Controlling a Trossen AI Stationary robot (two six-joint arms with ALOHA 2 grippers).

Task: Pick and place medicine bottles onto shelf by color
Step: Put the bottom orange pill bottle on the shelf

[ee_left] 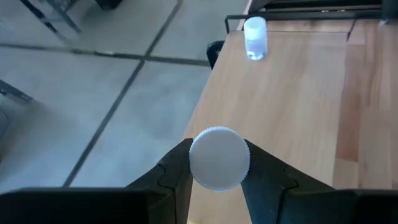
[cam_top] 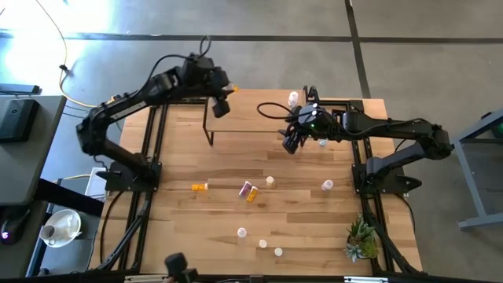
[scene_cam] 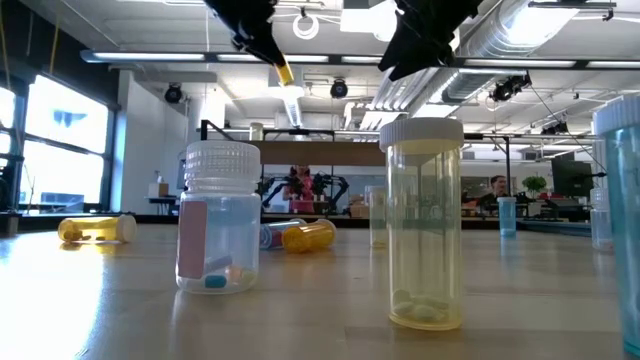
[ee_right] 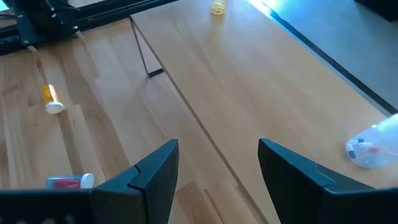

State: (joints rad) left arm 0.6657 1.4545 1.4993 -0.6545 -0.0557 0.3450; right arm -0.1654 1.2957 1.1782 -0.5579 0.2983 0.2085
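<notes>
My left gripper (cam_top: 222, 104) hangs above the far left corner of the shelf (cam_top: 251, 130), shut on a medicine bottle whose white cap (ee_left: 219, 155) fills the gap between its fingers. In the low view an orange body (scene_cam: 283, 72) shows below the gripper. A whitish bottle (ee_left: 255, 37) stands on the shelf (ee_left: 280, 106) near its far edge. My right gripper (cam_top: 291, 144) waits open over the shelf's right part, with nothing between its fingers (ee_right: 155, 171). Several more bottles lie or stand on the table, among them an orange one (cam_top: 200, 186). My left gripper pinches the bottle between its two fingers (ee_left: 177, 165), one on either side of the white cap's ribbed rim (ee_left: 198, 163). The cap's round top faces the wrist camera and hides the body behind it. The bottle is lifted clear, above the shelf's edge.
Close to the low camera stand a clear bottle with a pink label (scene_cam: 218, 220) and a yellowish one (scene_cam: 425, 225). An orange bottle (ee_right: 51, 99) and a pink one (ee_right: 68, 182) lie on the table near a shelf leg (ee_right: 146, 53). A small plant (cam_top: 361, 240) sits near right.
</notes>
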